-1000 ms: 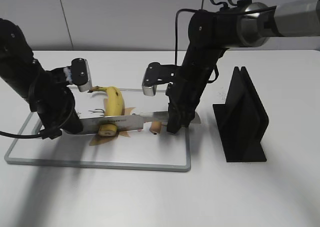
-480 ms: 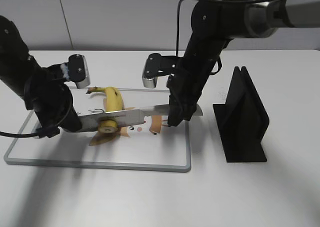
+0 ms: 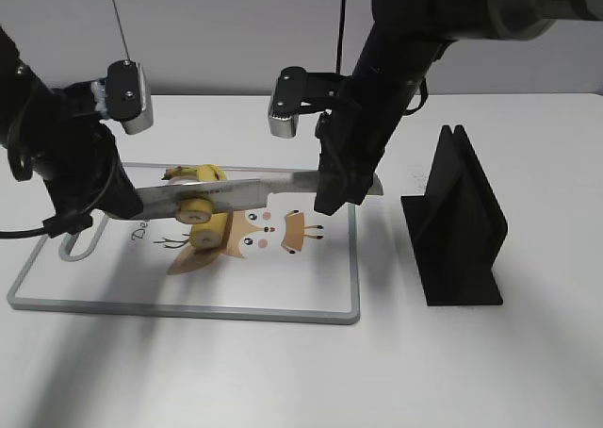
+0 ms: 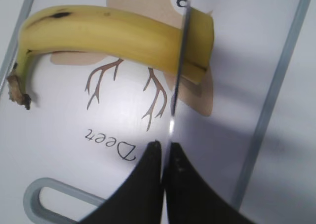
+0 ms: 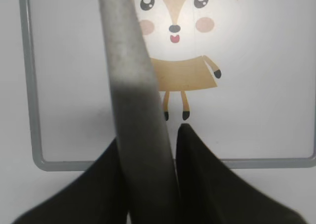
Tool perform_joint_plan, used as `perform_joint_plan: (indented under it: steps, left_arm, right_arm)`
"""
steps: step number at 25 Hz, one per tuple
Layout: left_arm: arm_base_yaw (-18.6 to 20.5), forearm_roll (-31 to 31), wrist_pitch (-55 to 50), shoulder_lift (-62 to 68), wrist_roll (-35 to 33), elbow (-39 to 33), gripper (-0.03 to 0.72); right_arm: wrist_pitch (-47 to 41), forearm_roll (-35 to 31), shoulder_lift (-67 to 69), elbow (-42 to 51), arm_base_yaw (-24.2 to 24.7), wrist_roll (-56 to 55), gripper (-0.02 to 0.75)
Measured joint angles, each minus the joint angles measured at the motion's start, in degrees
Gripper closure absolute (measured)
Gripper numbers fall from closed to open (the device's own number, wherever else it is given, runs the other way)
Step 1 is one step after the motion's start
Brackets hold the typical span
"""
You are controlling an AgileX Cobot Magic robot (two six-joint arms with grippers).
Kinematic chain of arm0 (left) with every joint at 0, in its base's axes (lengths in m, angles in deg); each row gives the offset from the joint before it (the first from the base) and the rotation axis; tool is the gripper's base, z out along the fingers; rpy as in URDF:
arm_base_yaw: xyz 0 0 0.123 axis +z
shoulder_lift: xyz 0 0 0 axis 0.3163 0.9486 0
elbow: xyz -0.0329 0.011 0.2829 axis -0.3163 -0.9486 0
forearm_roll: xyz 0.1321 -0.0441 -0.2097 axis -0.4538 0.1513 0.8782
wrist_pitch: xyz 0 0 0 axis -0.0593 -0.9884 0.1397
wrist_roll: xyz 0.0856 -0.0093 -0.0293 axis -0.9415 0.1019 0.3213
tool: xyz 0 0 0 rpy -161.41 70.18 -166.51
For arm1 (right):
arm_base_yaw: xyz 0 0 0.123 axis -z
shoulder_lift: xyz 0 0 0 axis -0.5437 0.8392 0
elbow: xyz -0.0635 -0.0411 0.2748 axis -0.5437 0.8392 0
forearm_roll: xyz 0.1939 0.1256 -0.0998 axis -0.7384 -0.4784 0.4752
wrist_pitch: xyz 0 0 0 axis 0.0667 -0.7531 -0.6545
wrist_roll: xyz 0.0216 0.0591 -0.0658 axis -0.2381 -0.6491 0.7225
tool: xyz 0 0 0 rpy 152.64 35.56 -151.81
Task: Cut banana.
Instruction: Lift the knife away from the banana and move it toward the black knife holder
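Note:
The yellow banana (image 3: 211, 225) lies on the white cutting board (image 3: 188, 311), its cut end toward the front. A long knife (image 3: 254, 194) hangs level just above it, held at both ends. My left gripper (image 3: 124, 202) is shut on the blade tip. My right gripper (image 3: 330, 202) is shut on the grey handle (image 5: 132, 86). In the left wrist view the blade edge (image 4: 179, 71) crosses the banana (image 4: 113, 36) near its cut end, and the left gripper's fingers (image 4: 165, 147) pinch the blade. In the right wrist view the right gripper's fingers (image 5: 148, 135) clamp the handle.
The board carries an orange-brown cartoon deer print (image 3: 283, 230), also in the right wrist view (image 5: 180, 71). A black knife stand (image 3: 457, 222) stands upright to the right of the board. The board's grey rim (image 4: 276, 86) has a handle loop at its left end (image 3: 80, 249).
Both arms have risen, lifting the knife from low against the banana's front end to just above it. The banana stays on the board.

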Motion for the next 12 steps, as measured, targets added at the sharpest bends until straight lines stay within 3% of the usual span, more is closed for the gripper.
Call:
perform_joint_plan:
  steps: [6,9,12]
  left_arm:
    - [0.00,0.09,-0.86,-1.20,0.40,0.00,0.663]
    - [0.40,-0.75,-1.16,-1.26,0.69,-0.10,0.502]
    - [0.47,-0.89,-1.07,-1.89,0.86,-0.10,0.282]
  right_arm:
    - [-0.73,0.32,-1.41,0.00,0.00,0.80,0.521]
    - [-1.41,1.85,-1.58,0.00,0.40,0.85,0.531]
    - [-1.54,2.96,-1.62,0.00,0.44,0.86,0.542]
